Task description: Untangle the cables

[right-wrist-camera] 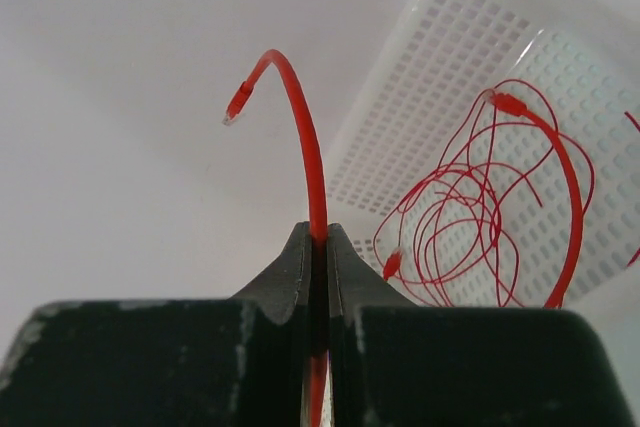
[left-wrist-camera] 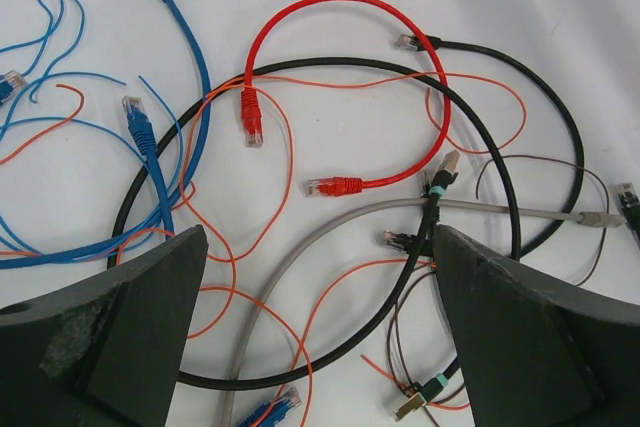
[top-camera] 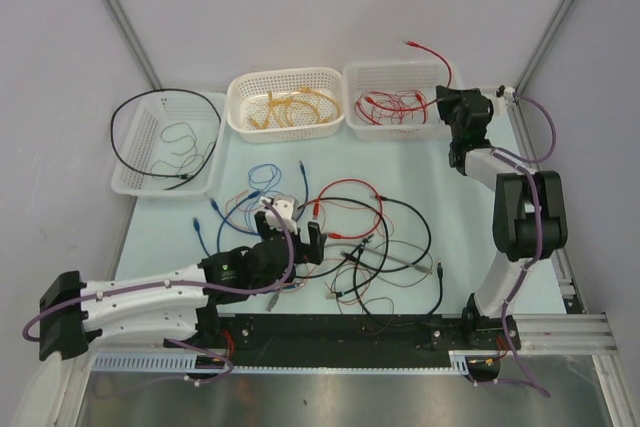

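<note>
- Red cable (right-wrist-camera: 309, 137) is pinched between the closed fingers of the right pincer (right-wrist-camera: 318, 235), and its plug end arches up free.
- This pincer hangs at the right-hand edge of the red-wire basket (top-camera: 395, 69), which stands at the far side of the desk (top-camera: 160, 237).
- Inside that basket lies a loose heap of thin red wires (right-wrist-camera: 470, 217).
- Just beside the red-wire basket, on its left, sits a middle basket (top-camera: 285, 79) holding orange-yellow cables (top-camera: 295, 107).
- Further left of the red-wire basket, set apart, a third basket (top-camera: 135, 175) holds a black cable (top-camera: 114, 127) that loops out over its rim.
- Nearer the arms than the red-wire basket, the tangled cables (top-camera: 355, 237) lie spread on the desk, with blue, red, black, grey and thin orange strands crossing one another.
- The left pincer (left-wrist-camera: 320, 242) hovers over that tangle with its jaws wide and nothing gripped between them.
- Ahead of it a short red patch cable (left-wrist-camera: 400, 37) crosses a black loop (left-wrist-camera: 340, 61).
</note>
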Controlling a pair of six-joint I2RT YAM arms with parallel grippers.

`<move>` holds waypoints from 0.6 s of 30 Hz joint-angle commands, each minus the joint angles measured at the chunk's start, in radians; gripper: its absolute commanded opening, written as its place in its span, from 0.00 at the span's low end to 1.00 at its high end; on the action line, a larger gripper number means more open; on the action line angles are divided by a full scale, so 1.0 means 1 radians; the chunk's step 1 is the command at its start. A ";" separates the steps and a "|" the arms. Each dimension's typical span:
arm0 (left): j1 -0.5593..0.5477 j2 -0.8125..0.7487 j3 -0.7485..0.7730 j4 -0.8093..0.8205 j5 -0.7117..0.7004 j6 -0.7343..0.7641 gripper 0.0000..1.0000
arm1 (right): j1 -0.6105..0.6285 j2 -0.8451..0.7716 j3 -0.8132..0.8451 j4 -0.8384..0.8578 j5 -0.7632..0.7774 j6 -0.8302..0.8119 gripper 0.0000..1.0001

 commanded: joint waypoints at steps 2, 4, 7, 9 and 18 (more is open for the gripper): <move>0.032 0.029 -0.013 0.062 0.029 -0.013 1.00 | -0.017 0.114 0.189 0.061 -0.067 -0.009 0.09; 0.044 0.036 -0.013 0.065 0.038 -0.014 1.00 | -0.017 0.151 0.279 -0.022 -0.096 -0.047 0.51; 0.052 0.033 -0.014 0.067 0.048 -0.016 1.00 | -0.005 0.131 0.298 -0.051 -0.077 -0.109 0.91; 0.053 0.030 -0.014 0.071 0.052 -0.016 1.00 | -0.004 0.110 0.300 -0.061 -0.072 -0.141 1.00; 0.055 0.011 0.026 0.027 0.063 -0.042 0.99 | 0.064 -0.195 0.249 -0.304 -0.083 -0.344 1.00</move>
